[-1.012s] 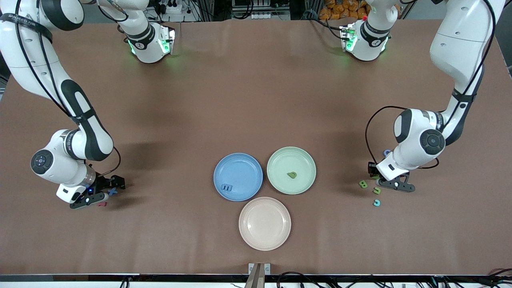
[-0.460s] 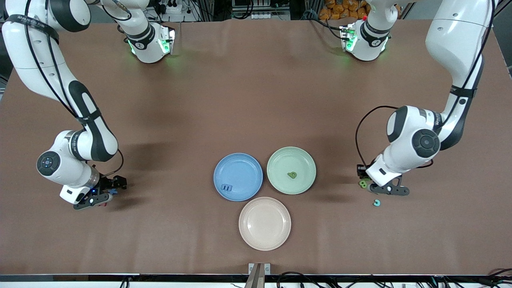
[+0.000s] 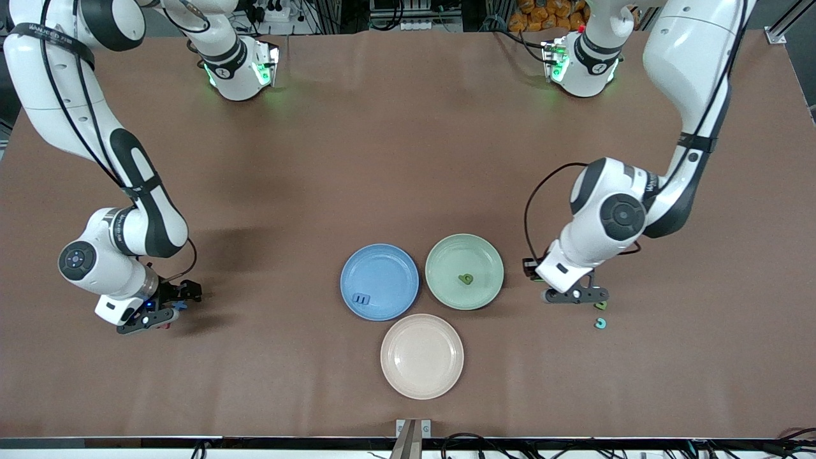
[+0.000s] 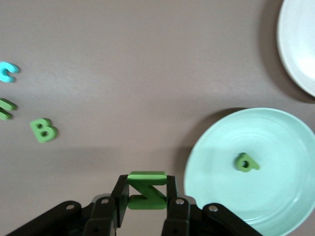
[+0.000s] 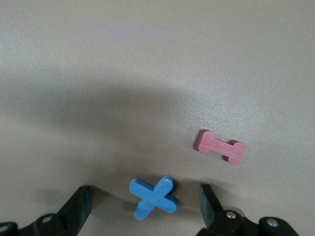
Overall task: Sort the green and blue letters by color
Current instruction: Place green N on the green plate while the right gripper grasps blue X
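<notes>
While the left gripper (image 4: 146, 204) hangs over bare table beside the green plate (image 3: 488, 250), toward the left arm's end, its fingers (image 4: 119, 194) are pinched narrow on a green N (image 4: 146, 190), the letter clamped flat between the pads. Left wrist view: the green plate's rim sits just beside the held N, with a green P (image 4: 245, 162) lying inside the plate.

Loose on the table toward the left arm's end: a green B (image 4: 44, 131), another green piece (image 4: 5, 108) cut off at the frame edge, and a light blue C-shaped letter (image 3: 600, 324), all apart from one another.

Right gripper (image 5: 145, 206): down low at the right arm's end of the table, jaws spread wide, straddling a blue X (image 5: 153, 197). The fingers (image 5: 78, 209) stand clear on either side, not touching it. A red letter (image 5: 220, 146) lies flat near the X, outside the jaws.

Centre of the table: blue plate (image 3: 357, 263) beside the green one, a blue E (image 3: 361, 298) lying in it. White plate (image 3: 422, 381) nearer the front camera, between the two.
</notes>
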Available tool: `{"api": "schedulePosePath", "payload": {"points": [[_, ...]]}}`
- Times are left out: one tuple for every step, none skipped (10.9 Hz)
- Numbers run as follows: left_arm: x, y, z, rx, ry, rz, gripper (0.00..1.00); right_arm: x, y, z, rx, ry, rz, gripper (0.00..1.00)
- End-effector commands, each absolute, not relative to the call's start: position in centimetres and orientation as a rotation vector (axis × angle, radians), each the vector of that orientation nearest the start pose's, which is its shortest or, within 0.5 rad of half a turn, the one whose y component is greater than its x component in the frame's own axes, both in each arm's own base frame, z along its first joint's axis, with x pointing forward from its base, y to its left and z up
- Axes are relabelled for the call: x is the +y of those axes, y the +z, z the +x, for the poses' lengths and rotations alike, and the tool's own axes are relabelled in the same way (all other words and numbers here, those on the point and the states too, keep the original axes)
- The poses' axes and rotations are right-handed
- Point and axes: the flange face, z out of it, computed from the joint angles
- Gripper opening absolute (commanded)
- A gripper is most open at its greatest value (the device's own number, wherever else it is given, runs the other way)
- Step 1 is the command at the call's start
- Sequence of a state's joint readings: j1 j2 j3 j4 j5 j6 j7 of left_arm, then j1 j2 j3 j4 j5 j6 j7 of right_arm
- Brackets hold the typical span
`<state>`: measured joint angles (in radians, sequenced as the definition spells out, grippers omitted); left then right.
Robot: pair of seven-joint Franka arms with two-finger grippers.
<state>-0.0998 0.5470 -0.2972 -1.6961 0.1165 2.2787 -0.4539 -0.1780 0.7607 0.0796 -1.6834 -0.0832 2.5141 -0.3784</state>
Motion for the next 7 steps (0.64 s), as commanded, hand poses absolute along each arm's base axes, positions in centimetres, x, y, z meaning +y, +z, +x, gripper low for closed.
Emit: {"api": "schedulePosePath", "payload": {"points": [[-28.6, 29.9, 63.2, -0.199, -0.036, -3.242, 0.03, -7.5, 17.4, 67.8, -0.480, -0.105, -3.122, 0.00], [-30.2, 29.8, 62.6, -0.228, -0.030, -3.242, 0.03, -7.5, 17.5, 67.8, -0.489, -0.107, -3.122, 0.00], [-31.5, 29.1, 62.0, -0.254, -0.008, -3.237, 0.03, -7.6, 17.5, 67.8, -0.489, -0.107, -3.122, 0.00], [-32.9, 28.4, 61.3, -0.288, 0.012, -3.232, 0.03, -7.7, 17.5, 67.8, -0.492, -0.109, -3.122, 0.00], [-34.1, 28.3, 60.9, -0.320, 0.014, -3.232, 0.03, -7.9, 17.5, 67.8, -0.485, -0.109, -3.123, 0.00], [-35.1, 28.1, 60.6, -0.334, 0.020, -3.233, 0.03, -8.0, 17.6, 67.8, -0.484, -0.112, -3.122, 0.00], [-35.9, 27.6, 60.2, -0.350, 0.030, -3.229, 0.03, -8.0, 17.8, 67.9, -0.482, -0.117, -3.123, 0.00]]}}
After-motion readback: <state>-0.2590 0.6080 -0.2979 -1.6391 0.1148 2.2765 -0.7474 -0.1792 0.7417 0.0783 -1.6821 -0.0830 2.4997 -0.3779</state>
